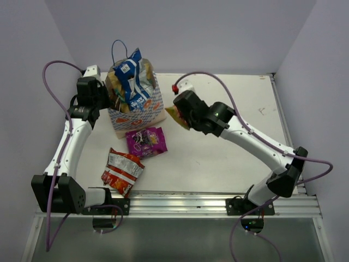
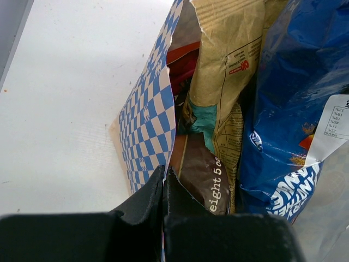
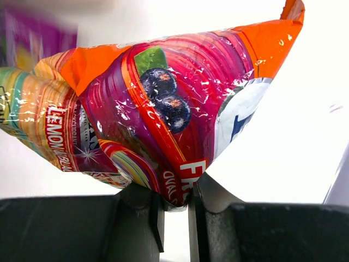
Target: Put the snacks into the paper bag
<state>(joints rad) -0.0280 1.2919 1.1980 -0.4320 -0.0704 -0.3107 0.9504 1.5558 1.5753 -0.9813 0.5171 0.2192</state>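
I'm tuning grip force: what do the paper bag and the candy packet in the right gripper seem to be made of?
The paper bag looks like matte printed paper. Its checkered print shows no glare, and the wall stands stiff with a crisp edge. The candy packet is probably thin, glossy plastic film. Fine crinkles catch bright highlights across its print, and it buckles where it is pinched.

The candy packet [image 3: 163,109] is glossy crinkled plastic film, the paper bag [image 2: 147,120] matt, the table [image 1: 218,158] smooth.
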